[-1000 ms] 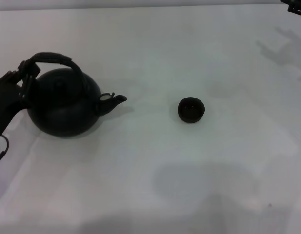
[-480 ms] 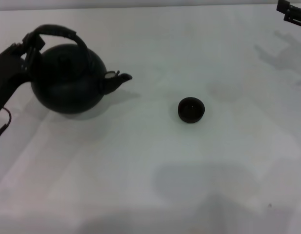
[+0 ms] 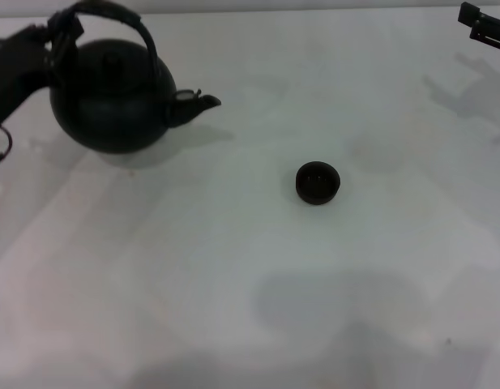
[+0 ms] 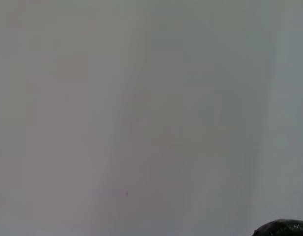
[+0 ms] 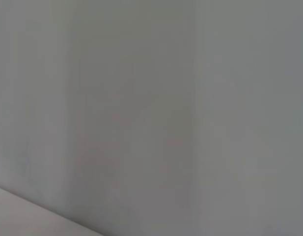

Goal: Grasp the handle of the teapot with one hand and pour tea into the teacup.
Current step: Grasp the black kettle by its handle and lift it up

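Left gripper (image 3: 55,31) pinches the handle (image 3: 124,16) at its left end; teapot (image 3: 112,96) hangs lifted far left, spout facing the teacup (image 3: 318,182), well apart. Pot looks heavy, rigid (may swing). Right gripper (image 3: 483,23) parked, far right.

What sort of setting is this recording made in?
Probably a bare lab test bench, not a kitchen: a plain white tabletop holds only a small dark handleless teacup, while the left gripper holds a round matte black teapot by its arched handle.
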Controlling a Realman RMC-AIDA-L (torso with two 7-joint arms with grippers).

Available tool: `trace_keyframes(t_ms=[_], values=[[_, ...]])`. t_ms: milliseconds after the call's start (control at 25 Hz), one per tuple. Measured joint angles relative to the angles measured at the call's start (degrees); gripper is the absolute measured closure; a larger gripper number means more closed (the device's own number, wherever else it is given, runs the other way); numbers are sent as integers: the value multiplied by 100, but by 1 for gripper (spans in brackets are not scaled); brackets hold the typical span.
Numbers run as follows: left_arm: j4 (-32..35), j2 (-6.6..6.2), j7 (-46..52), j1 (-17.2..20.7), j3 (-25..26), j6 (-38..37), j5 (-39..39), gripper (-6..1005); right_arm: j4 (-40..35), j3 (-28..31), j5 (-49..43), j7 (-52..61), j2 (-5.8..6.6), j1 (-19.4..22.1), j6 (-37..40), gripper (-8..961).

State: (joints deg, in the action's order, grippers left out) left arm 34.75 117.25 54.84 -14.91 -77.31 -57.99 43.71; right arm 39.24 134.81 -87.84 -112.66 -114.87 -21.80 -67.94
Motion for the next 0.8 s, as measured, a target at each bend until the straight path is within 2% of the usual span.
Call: trace_keyframes(t_ms=[120,360,600,800], values=[[594,9,569,59,1,369,493,825,-118,-6,120,-134,0,0,1,109],[1348,-14,1518,72,17,580,1490,824,-206,-13,241,-238,0,0,-6,109],[2276,134,2736,172,239,761,3118,824,-189,-5,303,-255,0,-3,-23,109],[2852,154,3511,225,203,836,3891,826,-191,-4,478,-360,0,-2,-95,109]])
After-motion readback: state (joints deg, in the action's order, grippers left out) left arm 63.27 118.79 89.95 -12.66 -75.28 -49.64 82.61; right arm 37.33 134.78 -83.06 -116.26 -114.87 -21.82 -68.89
